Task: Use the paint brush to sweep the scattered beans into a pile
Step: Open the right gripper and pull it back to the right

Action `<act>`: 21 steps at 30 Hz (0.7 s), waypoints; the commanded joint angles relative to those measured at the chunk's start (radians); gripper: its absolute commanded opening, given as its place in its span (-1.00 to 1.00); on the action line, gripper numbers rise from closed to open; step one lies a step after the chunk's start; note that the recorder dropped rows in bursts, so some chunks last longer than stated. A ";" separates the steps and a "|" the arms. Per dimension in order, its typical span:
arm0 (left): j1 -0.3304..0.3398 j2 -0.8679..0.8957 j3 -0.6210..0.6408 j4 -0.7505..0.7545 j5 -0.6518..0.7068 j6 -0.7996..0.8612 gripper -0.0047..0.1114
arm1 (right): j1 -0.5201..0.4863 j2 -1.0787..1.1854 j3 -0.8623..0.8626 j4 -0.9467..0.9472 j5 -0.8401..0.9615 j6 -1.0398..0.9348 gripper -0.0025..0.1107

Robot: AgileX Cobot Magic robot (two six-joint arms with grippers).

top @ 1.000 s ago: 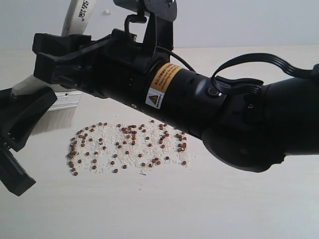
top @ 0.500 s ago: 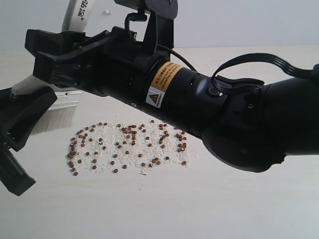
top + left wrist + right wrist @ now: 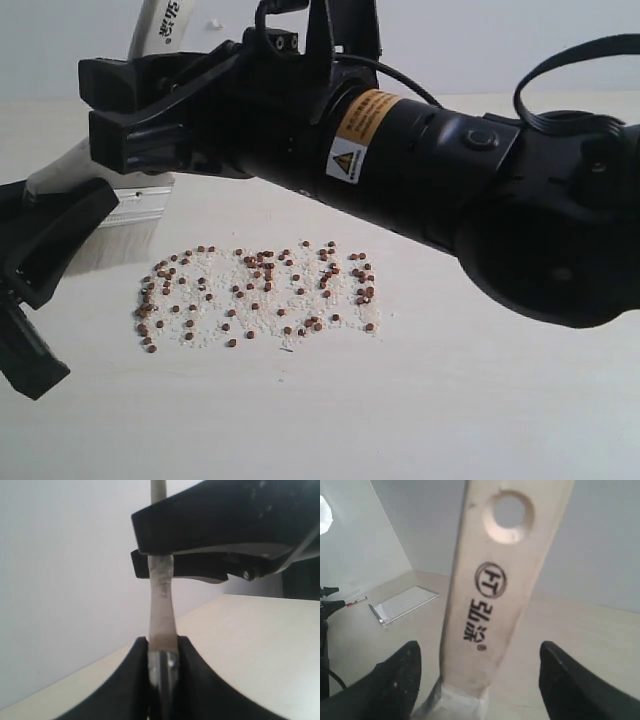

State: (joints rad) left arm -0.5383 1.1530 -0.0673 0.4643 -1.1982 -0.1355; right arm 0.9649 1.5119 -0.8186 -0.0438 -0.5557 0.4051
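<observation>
Only the exterior view shows beans; left fingers pinch the paint brush, right fingers spread.

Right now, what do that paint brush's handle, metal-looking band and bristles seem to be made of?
The paint brush handle looks like pale, unvarnished wood: matte cream, with a printed logo and a drilled hole. The ferrule looks like thin metal, silvery with a sheen. The bristles are off-white fibre; whether natural or synthetic cannot be told.

Tilted paint brush beside beans (scattered)
</observation>
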 commanded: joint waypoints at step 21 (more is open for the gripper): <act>0.074 -0.002 0.005 0.087 -0.023 -0.192 -0.92 | -0.018 -0.265 0.037 0.164 0.324 -0.315 0.17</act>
State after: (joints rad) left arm -0.4794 1.1530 -0.0673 0.5335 -1.2001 -0.2969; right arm 0.9630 1.2918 -0.8096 0.0574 -0.2643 0.1706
